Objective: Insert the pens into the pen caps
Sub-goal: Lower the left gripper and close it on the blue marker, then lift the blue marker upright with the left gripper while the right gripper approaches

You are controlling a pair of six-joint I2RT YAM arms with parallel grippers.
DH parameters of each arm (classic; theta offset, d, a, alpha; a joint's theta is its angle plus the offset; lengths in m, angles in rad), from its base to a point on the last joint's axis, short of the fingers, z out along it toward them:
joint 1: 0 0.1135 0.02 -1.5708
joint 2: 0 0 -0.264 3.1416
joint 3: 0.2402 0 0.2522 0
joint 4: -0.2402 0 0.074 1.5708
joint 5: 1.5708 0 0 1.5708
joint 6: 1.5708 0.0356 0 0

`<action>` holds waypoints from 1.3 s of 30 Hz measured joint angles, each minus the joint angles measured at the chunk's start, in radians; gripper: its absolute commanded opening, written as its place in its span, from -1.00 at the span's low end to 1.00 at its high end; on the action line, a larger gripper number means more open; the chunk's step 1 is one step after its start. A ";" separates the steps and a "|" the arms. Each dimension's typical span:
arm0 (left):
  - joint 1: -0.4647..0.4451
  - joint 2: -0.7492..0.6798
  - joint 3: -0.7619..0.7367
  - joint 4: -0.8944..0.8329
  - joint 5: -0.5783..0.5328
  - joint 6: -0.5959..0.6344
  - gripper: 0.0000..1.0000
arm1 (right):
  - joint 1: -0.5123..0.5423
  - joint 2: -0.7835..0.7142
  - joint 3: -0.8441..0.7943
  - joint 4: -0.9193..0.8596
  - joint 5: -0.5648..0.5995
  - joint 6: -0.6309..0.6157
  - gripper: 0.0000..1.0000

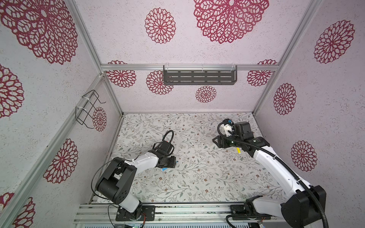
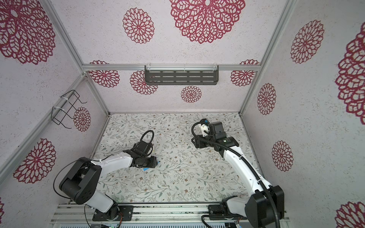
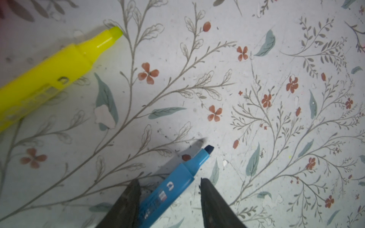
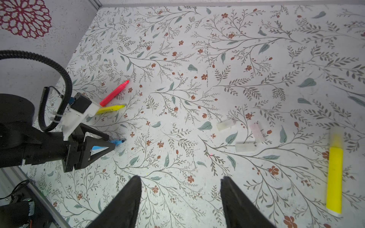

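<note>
- Top views: the left gripper (image 1: 173,162) is low on the flowery mat (image 1: 197,183), right over the blue pen (image 1: 165,169). The right gripper (image 1: 214,140) is well apart from it, on the other side of the mat. In a top view, the first yellow pen (image 1: 239,151) peeks out beside the right arm.
- Left wrist view: the blue pen (image 3: 173,185) sits between the two jaws. The jaws are spread. One jaw touches the pen, and there is a gap at the other jaw. The pen's dark tip sticks out past them. The second yellow pen (image 3: 49,79) lies near it on the mat.
- Right wrist view: the right gripper (image 4: 179,183) has its jaws spread wide with nothing between them. Three pen caps (image 4: 226,124) lie close together on the mat, near the blurry first yellow pen (image 4: 334,173). The red-pink pen (image 4: 114,92) and the second yellow pen (image 4: 110,109) lie just beside each other, near the left gripper (image 4: 111,142).
</note>
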 measured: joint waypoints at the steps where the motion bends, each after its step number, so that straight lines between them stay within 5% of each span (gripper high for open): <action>1: -0.005 0.005 0.006 -0.003 -0.003 0.000 0.05 | 0.000 -0.005 0.000 0.000 0.000 0.000 0.34; 12: -0.070 0.060 0.080 -0.076 -0.076 0.006 0.00 | 0.000 -0.048 -0.021 0.006 0.007 0.002 0.34; 30: -0.074 0.086 0.106 -0.095 -0.069 0.000 -0.61 | 0.000 -0.116 -0.060 0.010 0.031 0.011 0.34; 33: -0.075 0.092 0.109 -0.080 -0.043 -0.011 -0.54 | 0.000 -0.116 -0.060 0.011 0.031 0.018 0.35; 36: -0.076 0.095 0.114 -0.074 -0.024 -0.024 -0.21 | 0.000 -0.116 -0.060 0.012 0.032 0.018 0.35; 39: -0.083 0.098 0.125 -0.078 -0.018 -0.027 -0.09 | 0.000 -0.116 -0.060 0.013 0.033 0.018 0.35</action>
